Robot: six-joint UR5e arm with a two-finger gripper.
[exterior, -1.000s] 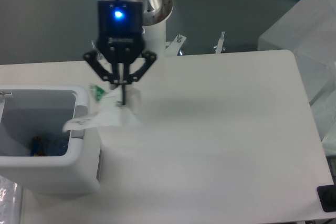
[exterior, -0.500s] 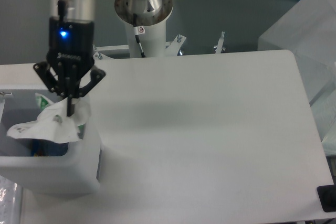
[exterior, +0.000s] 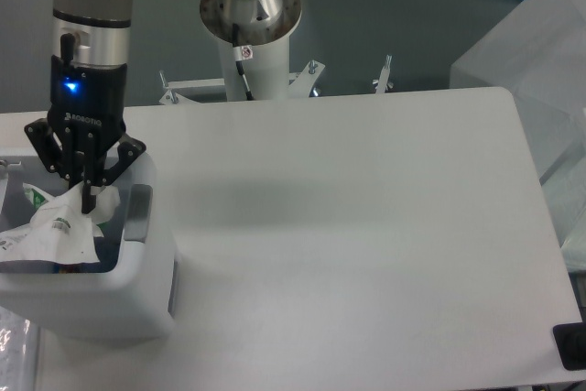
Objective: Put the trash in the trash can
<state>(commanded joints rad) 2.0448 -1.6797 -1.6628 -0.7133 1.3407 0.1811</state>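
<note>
Over the trash can point(exterior: 137, 295) opening I hold the gripper point(exterior: 88, 205), fingers pinched on the crumpled wrapper point(exterior: 55, 235) (pale, green print at one corner).

Light: even, cool, fairly bright from overhead
Shadow: soft grey smudge on the table point(exterior: 366, 226)
Glow: blue LED on the gripper point(exterior: 87, 200)
Sharpness: slightly soft throughout
</note>
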